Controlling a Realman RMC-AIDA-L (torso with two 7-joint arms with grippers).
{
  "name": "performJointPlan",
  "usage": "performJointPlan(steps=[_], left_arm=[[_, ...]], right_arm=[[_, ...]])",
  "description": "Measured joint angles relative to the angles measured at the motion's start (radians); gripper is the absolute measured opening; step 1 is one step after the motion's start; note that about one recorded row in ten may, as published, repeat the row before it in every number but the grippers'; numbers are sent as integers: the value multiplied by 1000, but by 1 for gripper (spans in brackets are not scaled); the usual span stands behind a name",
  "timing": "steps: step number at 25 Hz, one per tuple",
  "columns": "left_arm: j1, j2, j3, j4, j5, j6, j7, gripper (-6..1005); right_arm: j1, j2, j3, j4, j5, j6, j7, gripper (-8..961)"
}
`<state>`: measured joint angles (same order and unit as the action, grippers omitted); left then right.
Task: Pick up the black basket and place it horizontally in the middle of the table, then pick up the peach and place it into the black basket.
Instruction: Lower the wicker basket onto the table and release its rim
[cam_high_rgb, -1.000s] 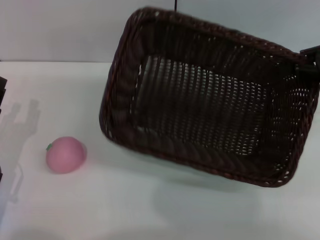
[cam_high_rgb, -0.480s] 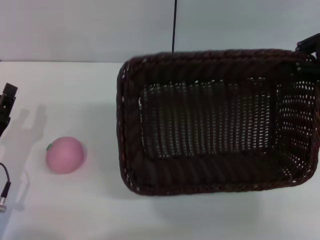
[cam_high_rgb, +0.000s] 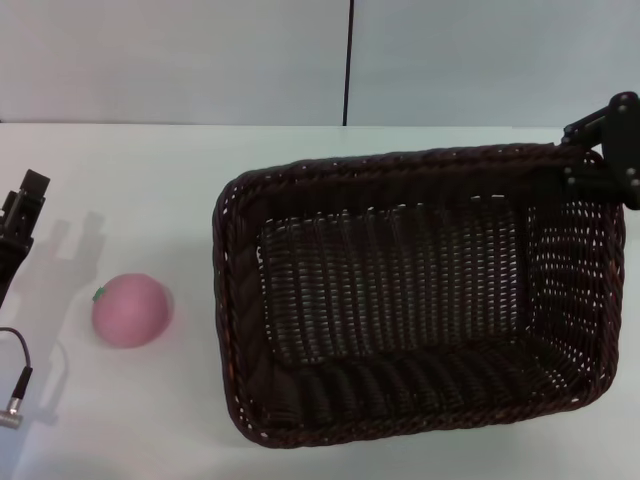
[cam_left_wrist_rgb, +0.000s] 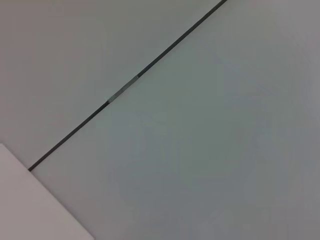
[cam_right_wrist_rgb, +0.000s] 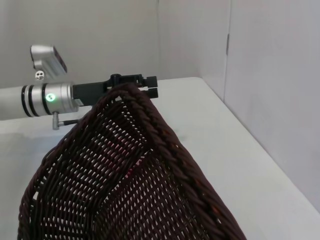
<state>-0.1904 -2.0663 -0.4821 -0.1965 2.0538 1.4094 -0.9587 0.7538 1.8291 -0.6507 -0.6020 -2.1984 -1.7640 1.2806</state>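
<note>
The black basket (cam_high_rgb: 400, 300) lies lengthwise across the white table (cam_high_rgb: 150, 170), opening upward, at the middle to right. My right gripper (cam_high_rgb: 592, 165) is shut on its braided rim at the far right corner. The right wrist view shows the same rim and open-weave side (cam_right_wrist_rgb: 125, 190) close up. The pink peach (cam_high_rgb: 132, 310) sits on the table left of the basket, clear of it. My left gripper (cam_high_rgb: 20, 215) is at the left edge, behind and to the left of the peach. It also shows far off in the right wrist view (cam_right_wrist_rgb: 131, 84).
A grey wall with a dark vertical seam (cam_high_rgb: 350, 60) stands behind the table. A cable with a metal plug (cam_high_rgb: 12, 400) lies at the front left edge. The left wrist view shows only wall, a seam and a corner of the white table.
The basket has swung from tilted to level across the table and come down and toward me. The right gripper followed it down. The left gripper has moved a little into view.
</note>
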Motion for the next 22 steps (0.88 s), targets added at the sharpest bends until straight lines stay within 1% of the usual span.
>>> performJointPlan(steps=[10, 22], left_arm=[[7, 1, 20, 0, 0, 3, -39, 576], [11, 1, 31, 0, 0, 5, -53, 576]], right_arm=[[-6, 0, -1, 55, 0, 40, -43, 268], [-5, 8, -4, 60, 0, 53, -64, 293]])
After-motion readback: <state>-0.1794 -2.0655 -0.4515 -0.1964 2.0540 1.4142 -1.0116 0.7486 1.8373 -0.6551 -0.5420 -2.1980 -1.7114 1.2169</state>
